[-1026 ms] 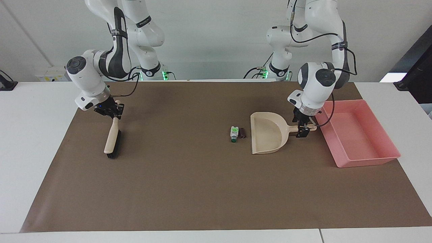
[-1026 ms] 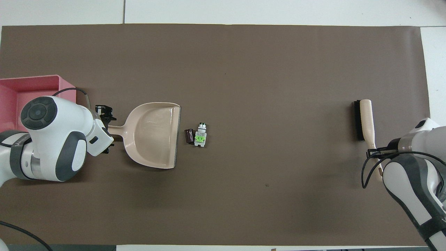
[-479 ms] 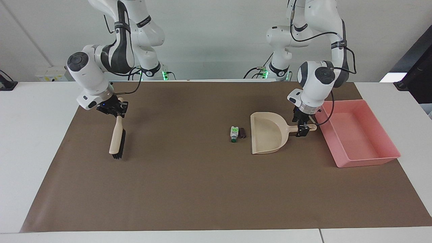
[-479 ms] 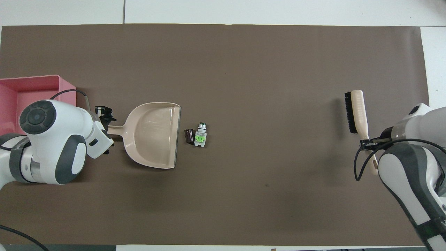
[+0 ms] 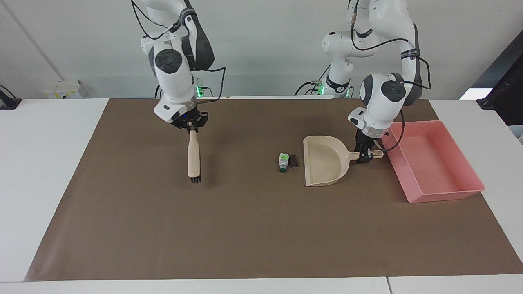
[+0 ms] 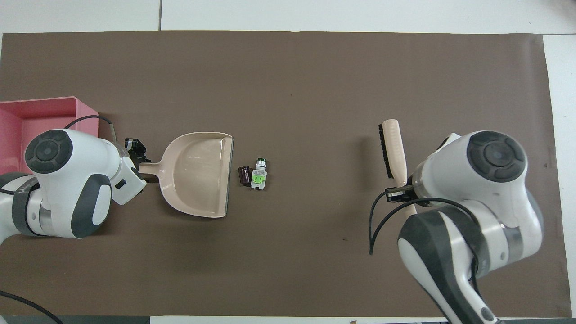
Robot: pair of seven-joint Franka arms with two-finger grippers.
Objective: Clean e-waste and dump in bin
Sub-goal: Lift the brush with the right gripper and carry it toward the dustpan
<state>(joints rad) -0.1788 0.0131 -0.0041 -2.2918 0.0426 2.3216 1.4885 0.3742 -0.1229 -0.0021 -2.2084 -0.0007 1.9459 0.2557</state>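
The e-waste lies on the brown mat: a white and green cylinder [image 5: 282,161] [image 6: 258,178] touching a dark brown one [image 5: 294,160] [image 6: 245,175]. A beige dustpan [image 5: 322,161] [image 6: 195,173] rests on the mat beside them, its mouth toward the brown cylinder. My left gripper [image 5: 365,155] [image 6: 136,157] is closing on the dustpan's handle. The pink bin [image 5: 445,194] [image 6: 27,105] stands at the left arm's end. My right gripper [image 5: 190,125] [image 6: 402,192] is shut on the handle of a beige brush [image 5: 193,157] [image 6: 392,146], bristles down over the mat.
The brown mat [image 5: 245,228] covers most of the white table [image 5: 41,163]. The mat between the brush and the e-waste is bare.
My right gripper has carried the brush from the right arm's end toward the e-waste, and turned it. My left gripper's fingers have begun to close on the dustpan's handle. The e-waste and the bin have not moved.
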